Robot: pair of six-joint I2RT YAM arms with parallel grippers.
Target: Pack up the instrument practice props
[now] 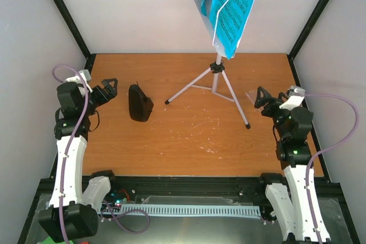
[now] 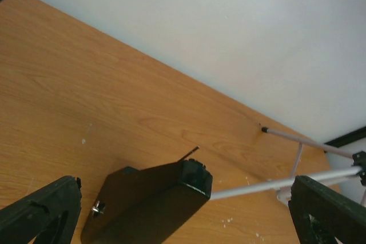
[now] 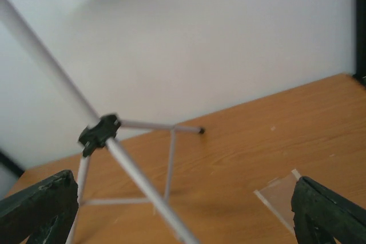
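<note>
The table (image 1: 189,135) is a bare wooden top enclosed by white walls. The grey music stand (image 1: 216,81) rises right of centre in the top view. Its tripod legs are spread on the wood, and a black hub joins them under the pole. The pole runs up to the top edge of the frame, where the cyan sheet-music pages (image 1: 231,4) lean on the tray, crossed by thin white wire holders. 2 black-tipped feet show, 1 pointing toward the left centre of the frame and 1 toward the lower right.

The black metronome (image 1: 139,103) sits on the table at left centre, a short gap from the stand's nearest foot. The left wrist view shows a thin rod sticking out of its top end and a small silver knob on its side. Whether it stands upright or lies on its side is unclear.

The left gripper (image 1: 110,87) is at the left of the frame, just beside the metronome and not touching it. Its fingers (image 2: 40,215) are spread wide and nothing is between them. The right gripper (image 1: 264,98) is at the right of the frame, near the stand's lower-right leg. It is also spread wide and empty. A small clear plastic piece (image 3: 280,195) lies flat on the wood just beside it.
</note>
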